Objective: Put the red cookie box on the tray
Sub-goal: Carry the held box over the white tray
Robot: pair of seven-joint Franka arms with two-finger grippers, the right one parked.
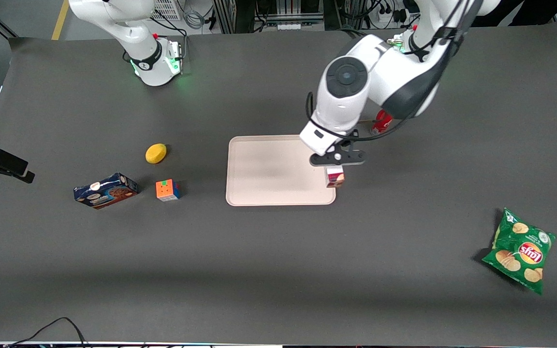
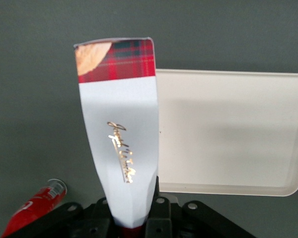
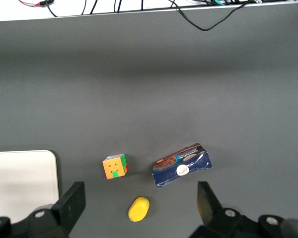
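Note:
My left gripper (image 1: 335,166) is shut on the red cookie box (image 1: 335,177), which sticks out roughly level above the edge of the tray (image 1: 269,169) nearest the working arm. In the left wrist view the gripper (image 2: 131,220) clamps one end of the box (image 2: 120,134), whose white panel with gold script and red tartan end face the camera. The pale cream tray (image 2: 228,134) lies beside the box, below it.
A small red can (image 1: 381,122) lies on the table close by the arm, also in the wrist view (image 2: 35,206). A dark-blue cookie box (image 1: 106,190), a colour cube (image 1: 168,190) and a yellow lemon (image 1: 155,153) lie toward the parked arm's end. A green chip bag (image 1: 520,250) lies toward the working arm's end.

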